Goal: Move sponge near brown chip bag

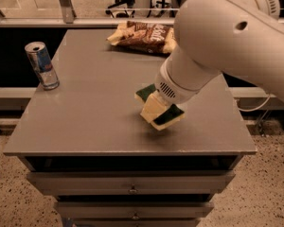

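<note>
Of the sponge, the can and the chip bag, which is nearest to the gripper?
The sponge: the gripper holds it just above the table's middle. The chip bag lies at the far edge, the can at the left edge.

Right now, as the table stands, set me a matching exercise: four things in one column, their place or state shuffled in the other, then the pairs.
Things
1 sponge
2 brown chip bag
3 drink can
4 gripper

Place or state
A upright near the table's left edge
B lying at the far edge
C at the white arm's end, right of centre
D tilted, gripped by the fingers

Pairs: 1-D, 2-B, 3-A, 4-C
</note>
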You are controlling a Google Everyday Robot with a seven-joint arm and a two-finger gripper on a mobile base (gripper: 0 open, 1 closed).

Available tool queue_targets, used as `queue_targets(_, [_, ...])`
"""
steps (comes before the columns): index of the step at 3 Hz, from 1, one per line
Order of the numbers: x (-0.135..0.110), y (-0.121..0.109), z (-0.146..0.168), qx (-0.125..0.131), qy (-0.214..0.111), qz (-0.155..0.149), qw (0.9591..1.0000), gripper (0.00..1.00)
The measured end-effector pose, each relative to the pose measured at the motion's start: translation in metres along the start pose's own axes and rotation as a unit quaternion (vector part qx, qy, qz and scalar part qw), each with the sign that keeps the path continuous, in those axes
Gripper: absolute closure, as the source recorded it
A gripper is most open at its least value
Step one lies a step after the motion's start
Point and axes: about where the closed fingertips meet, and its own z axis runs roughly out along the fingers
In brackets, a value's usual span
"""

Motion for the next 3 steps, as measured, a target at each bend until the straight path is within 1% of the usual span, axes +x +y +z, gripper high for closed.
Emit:
queue_targets(1, [0.0,-0.037,0.006,0.019,-0.016,0.015,0.9996,1.0])
queue_targets(2, [-0.01,-0.088,0.017,0.038,-0.029,0.027,0.9985,1.0])
queue_targets(3, [-0.031,-0.126,0.036,0.047,-0.03,0.025,0.9981,1.0])
